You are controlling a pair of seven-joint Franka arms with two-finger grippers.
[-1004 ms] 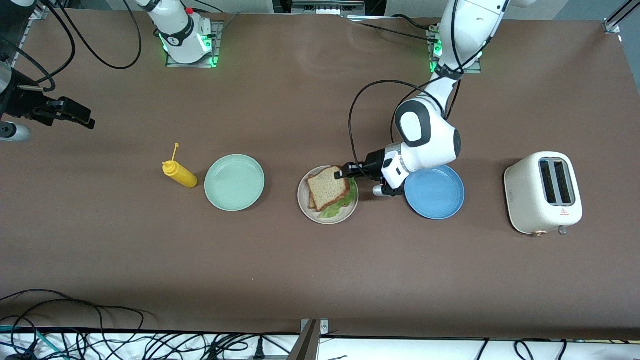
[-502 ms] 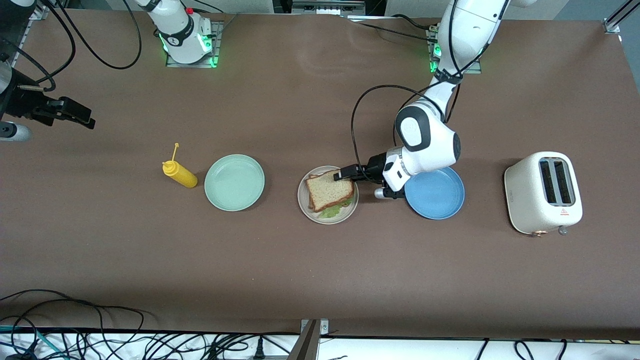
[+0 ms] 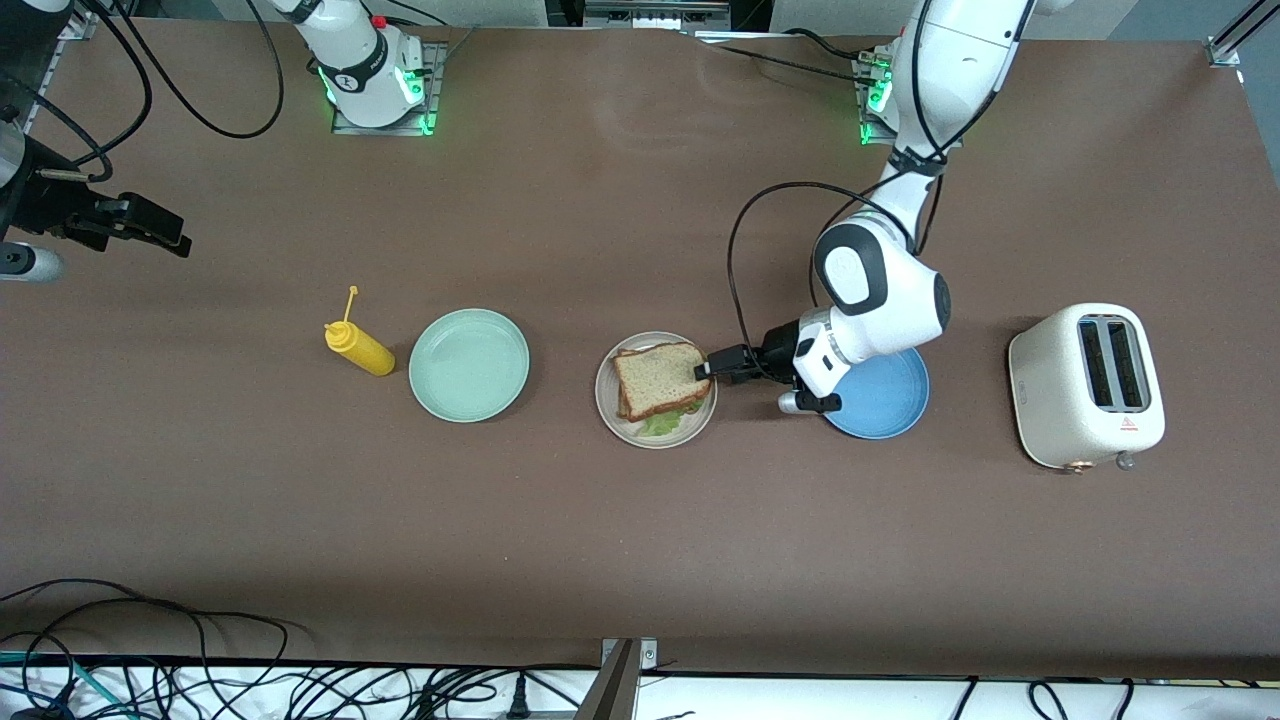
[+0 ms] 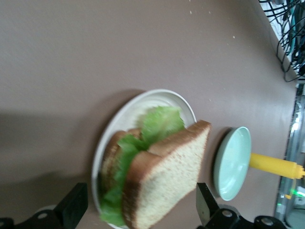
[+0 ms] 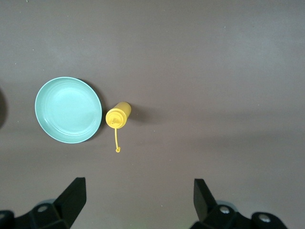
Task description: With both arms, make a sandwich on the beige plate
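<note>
My left gripper (image 3: 706, 367) hung at edge of beige plate (image 3: 612, 413), fingers (image 4: 206, 208) spread wide, gripping nothing. Sandwich (image 3: 656, 380) sat on plate, lettuce (image 4: 157, 125) between slices. My right gripper (image 3: 172, 240) waited wide open, empty, over right arm's end of table.

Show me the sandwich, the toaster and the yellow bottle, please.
sandwich (image 3: 657, 378): front view, on the top bread slice.
toaster (image 3: 1050, 385): front view, on its cream top beside the slots.
yellow bottle (image 3: 362, 350): front view, on its body.
</note>
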